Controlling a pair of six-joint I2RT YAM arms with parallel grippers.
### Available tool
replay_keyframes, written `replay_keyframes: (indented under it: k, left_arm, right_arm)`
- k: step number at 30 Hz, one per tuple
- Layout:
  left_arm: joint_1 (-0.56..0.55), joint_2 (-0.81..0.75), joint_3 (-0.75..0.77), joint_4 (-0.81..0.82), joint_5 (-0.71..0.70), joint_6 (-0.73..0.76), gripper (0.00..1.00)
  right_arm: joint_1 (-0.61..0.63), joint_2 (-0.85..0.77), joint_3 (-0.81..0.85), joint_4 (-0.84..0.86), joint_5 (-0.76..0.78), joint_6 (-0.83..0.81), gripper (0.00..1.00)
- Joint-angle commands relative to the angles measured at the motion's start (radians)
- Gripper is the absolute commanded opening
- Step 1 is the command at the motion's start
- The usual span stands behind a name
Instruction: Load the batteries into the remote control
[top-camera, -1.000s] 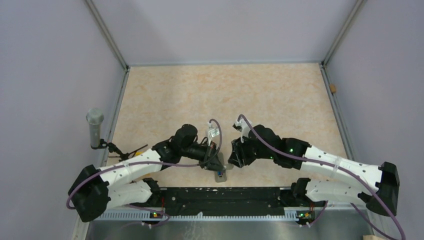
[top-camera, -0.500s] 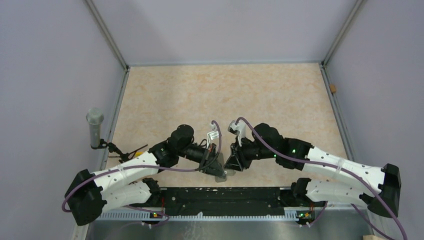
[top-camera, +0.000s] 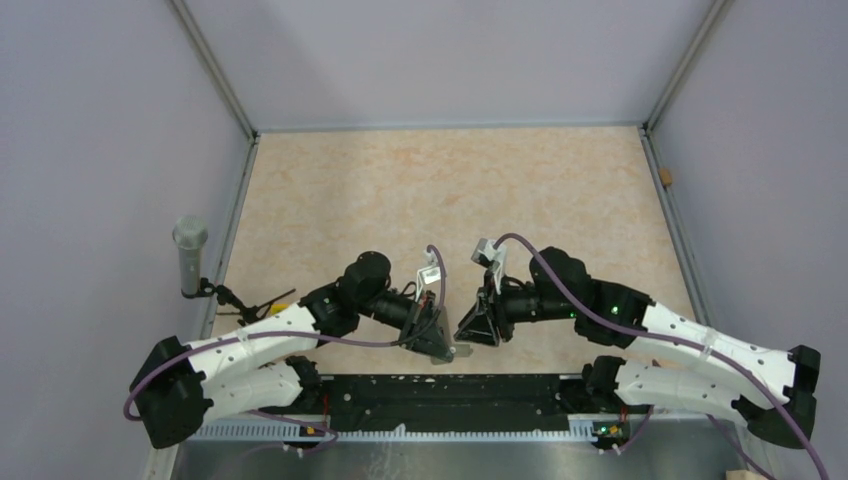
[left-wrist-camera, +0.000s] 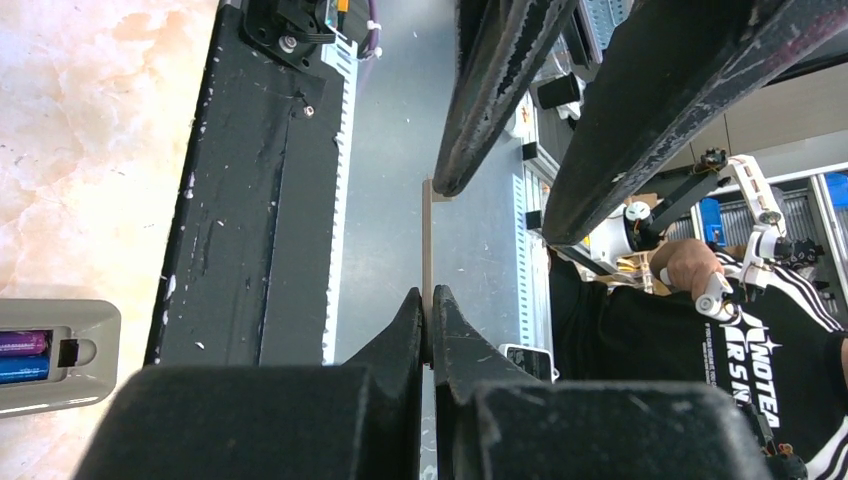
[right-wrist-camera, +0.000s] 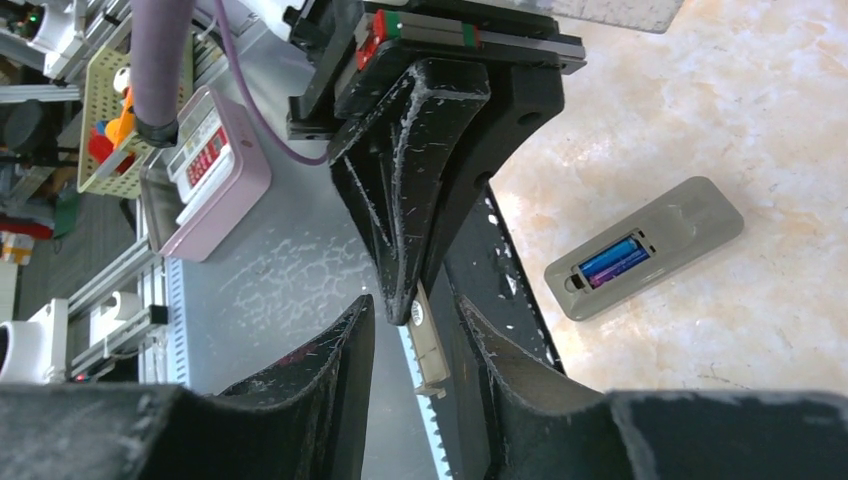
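Remote control (right-wrist-camera: 660, 238) lies back-up on the tabletop (right-wrist-camera: 720, 110), near the front edge, just beside the black base rail (left-wrist-camera: 250, 200). Grey back, compartment open at one end. Both batteries (right-wrist-camera: 612, 262) sit in it side by side, one blue, one purplish, and look seated. Neither arm touches the remote.

Left gripper (left-wrist-camera: 428, 300): jaws closed flat on the battery cover (right-wrist-camera: 430, 350), a thin grey-beige plate seen edge-on in the left wrist view. It's held in the air over the tabletop, well apart from the remote.

Right gripper (top-camera: 470, 335): jaws apart, both on the same side of the cover's free end. There's a visible gap, so no pinch yet. Looks like a handover or regrip setup.

Handling (est.):
- Cover: v. light, stiff thin plastic w/ a small latch tab at the end that's prob. easy to snap. Smooth faces, so it can pivot or slip in a flat pinch. Better to take it across the faces mid-length and keep clear of the tab end.
- Remote: light, smooth shell. It'll prob. skate on the tabletop when the cover is pushed on, so one arm should pin it by the long sides, away from the open compartment.
- Batteries: hard, round, small, and they'd roll if knocked out. Don't tilt the remote before the cover is on.

Status (est.): batteries loaded, only the cover is left to fit.
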Motion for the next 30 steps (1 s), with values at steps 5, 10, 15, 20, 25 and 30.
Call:
replay_keyframes:
  k: [5, 10, 15, 20, 25, 30]
  left_arm:
    - [-0.019, -0.035, 0.015, 0.065, 0.037, 0.005, 0.0]
    - [-0.025, -0.042, 0.012, 0.073, 0.04, 0.001, 0.0]
    - [-0.031, -0.039, 0.01, 0.075, 0.035, 0.001, 0.0]
    - [-0.033, -0.035, 0.011, 0.072, 0.033, 0.004, 0.0]
    - [-0.034, -0.03, 0.012, 0.06, 0.022, 0.008, 0.05]
    - [-0.033, -0.026, 0.023, 0.007, -0.018, 0.026, 0.35]
  right_arm:
    - [-0.006, -0.01, -0.044, 0.014, -0.089, 0.028, 0.33]
    - [-0.005, -0.002, -0.072, 0.054, -0.144, 0.037, 0.33]
    - [-0.006, -0.004, -0.087, 0.077, -0.181, 0.047, 0.3]
    - [-0.004, 0.001, -0.093, 0.095, -0.196, 0.053, 0.07]
    - [-0.006, 0.009, -0.098, 0.111, -0.197, 0.057, 0.0]
    - [-0.005, 0.002, -0.088, 0.089, -0.161, 0.049, 0.0]
